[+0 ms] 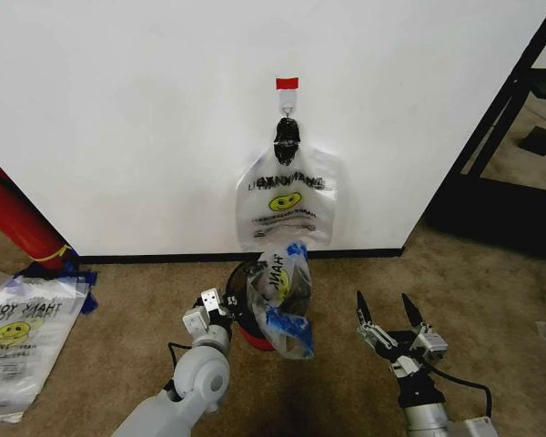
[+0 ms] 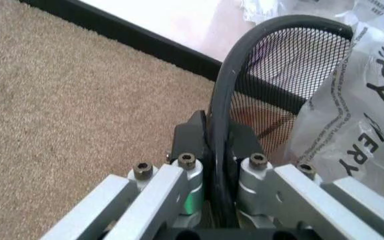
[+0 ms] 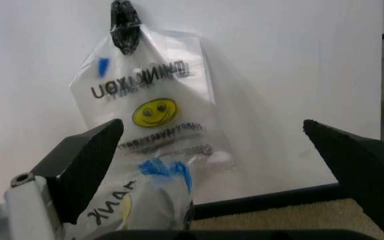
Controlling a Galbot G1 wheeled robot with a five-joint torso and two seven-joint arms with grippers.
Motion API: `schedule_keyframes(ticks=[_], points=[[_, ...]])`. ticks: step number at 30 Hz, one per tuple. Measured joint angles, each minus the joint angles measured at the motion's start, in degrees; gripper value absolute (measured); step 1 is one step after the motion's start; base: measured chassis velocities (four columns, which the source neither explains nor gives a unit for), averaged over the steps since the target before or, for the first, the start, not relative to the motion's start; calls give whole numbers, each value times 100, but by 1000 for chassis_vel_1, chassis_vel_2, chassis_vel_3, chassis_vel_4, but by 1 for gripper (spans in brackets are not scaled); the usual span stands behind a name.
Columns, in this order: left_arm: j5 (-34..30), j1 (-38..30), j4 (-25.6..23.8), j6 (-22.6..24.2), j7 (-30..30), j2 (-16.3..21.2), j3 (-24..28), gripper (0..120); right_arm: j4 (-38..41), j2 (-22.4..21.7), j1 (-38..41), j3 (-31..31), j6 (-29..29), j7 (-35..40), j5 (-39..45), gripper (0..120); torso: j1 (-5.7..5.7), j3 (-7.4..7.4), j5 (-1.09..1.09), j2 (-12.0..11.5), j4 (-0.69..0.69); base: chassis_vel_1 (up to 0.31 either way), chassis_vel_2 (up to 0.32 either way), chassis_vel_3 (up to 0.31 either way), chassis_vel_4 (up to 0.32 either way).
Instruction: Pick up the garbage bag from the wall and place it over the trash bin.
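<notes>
One garbage bag (image 1: 282,296) is seen draped partway over the rim of the single black wire-mesh trash bin (image 1: 243,300), which stands on the carpet (image 1: 109,309) just below the white wall (image 1: 146,118). The left pincer (image 2: 217,150) is clamped tight on the bin's rim, as seen up close in the left wrist view. The right pincer (image 1: 387,314) is held wide apart over the carpet, to the bag's right, nothing gripped. More like bags (image 1: 287,200) are bunched under one black clip (image 1: 288,137) on the wall, and a flat stack (image 1: 18,337) lies at far left beside one red cylinder (image 1: 18,218).
</notes>
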Motion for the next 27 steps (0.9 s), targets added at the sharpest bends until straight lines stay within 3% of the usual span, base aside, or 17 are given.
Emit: schedule_keyframes(ticks=[3, 8, 10, 16, 18, 23, 27], points=[[-29, -2, -5, 51, -26, -4, -2, 3, 3, 2, -3, -2, 1, 0, -12, 100, 0, 0, 0, 0, 0, 0, 0, 0, 0], [-303, 70, -384, 342, -79, 137, -120, 22, 27, -22, 35, -7, -25, 7, -23, 100, 1, 2, -3, -1, -2, 0, 0, 0, 0], [-306, 78, -412, 358, -76, 154, -127, 24, 28, -24, 38, -9, -27, 8, -23, 100, 1, 2, -3, -1, -3, 0, 0, 0, 0], [-165, 220, -968, 546, -7, 742, -417, 52, 16, -5, 95, -78, -44, 19, -29, 100, 1, 2, -3, -1, -1, 0, 0, 0, 0], [-139, 226, -1014, 549, 4, 779, -444, 53, 14, -4, 99, -80, -44, 19, -30, 100, 1, 2, -3, -1, -1, 0, 0, 0, 0], [196, 316, -1618, 558, 157, 1059, -693, 77, 9, 44, 100, -84, -30, 22, -61, 100, 1, 1, -3, -1, 0, 0, 0, 0, 0], [337, 271, -2010, 560, 299, 1249, -711, 88, 9, 63, 73, -70, -19, 33, -93, 100, 1, 1, -3, -1, 0, 0, 0, 0, 0]])
